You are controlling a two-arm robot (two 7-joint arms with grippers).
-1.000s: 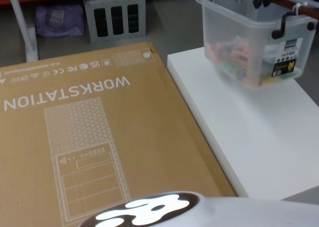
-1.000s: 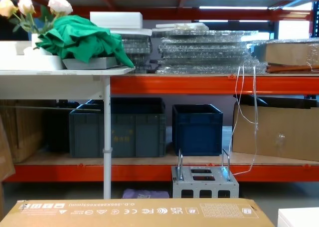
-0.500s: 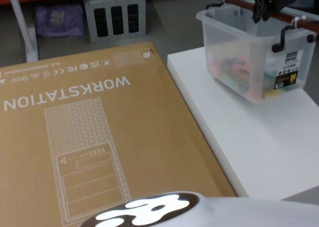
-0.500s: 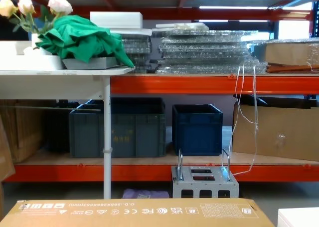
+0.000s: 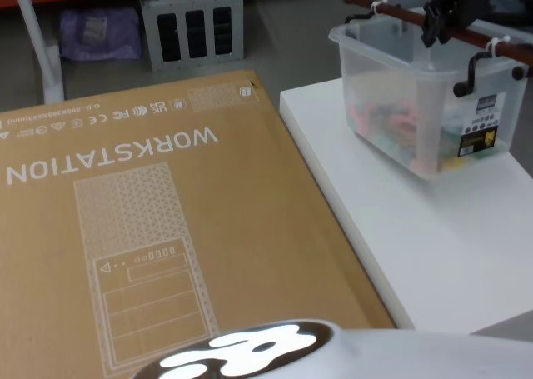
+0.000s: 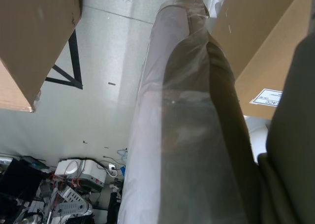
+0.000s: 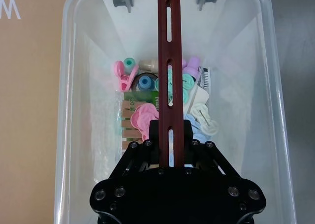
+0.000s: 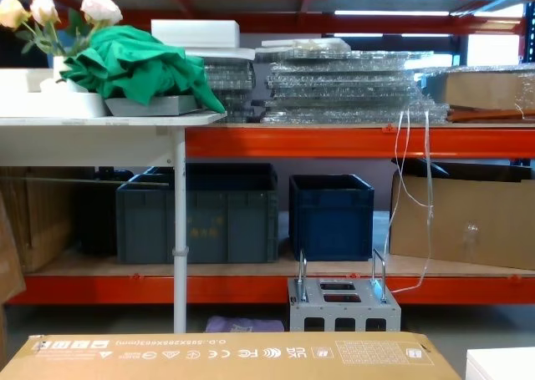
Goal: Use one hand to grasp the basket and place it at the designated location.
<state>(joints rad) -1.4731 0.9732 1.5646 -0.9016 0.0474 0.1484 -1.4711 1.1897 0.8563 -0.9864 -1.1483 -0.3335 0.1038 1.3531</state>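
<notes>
1. The basket (image 5: 425, 104), a translucent plastic tub with a dark reddish-brown slotted handle bar (image 5: 450, 27) across its top, is at the far right part of the white table (image 5: 433, 246). A shadow lies on the table under it; whether its base touches the surface cannot be told.
2. The right gripper (image 7: 171, 147) is clamped on the handle bar (image 7: 170, 66); its fingers close on both sides of the bar, near the middle of it. In the head view the gripper (image 5: 445, 12) is above the basket's far right rim.
3. The basket holds small coloured plastic items (image 7: 162, 101) in pink, teal, blue and white, piled on its floor. A black and yellow label (image 5: 483, 121) is on its right-facing wall.
4. Open room: the near half of the white table is bare, from the basket forward to the near edge. The table's left edge (image 5: 333, 187) runs just beside a large cardboard box (image 5: 150, 229) printed "WORKSTATION".
5. Beyond the box stand a grey metal frame (image 5: 190, 21) and a purple bag (image 5: 100, 33) on the floor.
6. The chest view shows orange shelving (image 8: 334, 138) with dark blue-grey crates (image 8: 330, 217), a green cloth (image 8: 138, 67) and artificial flowers (image 8: 50, 12).
7. The left wrist view shows a limb wrapped in clear film (image 6: 187, 135); the state of the left gripper cannot be told.
</notes>
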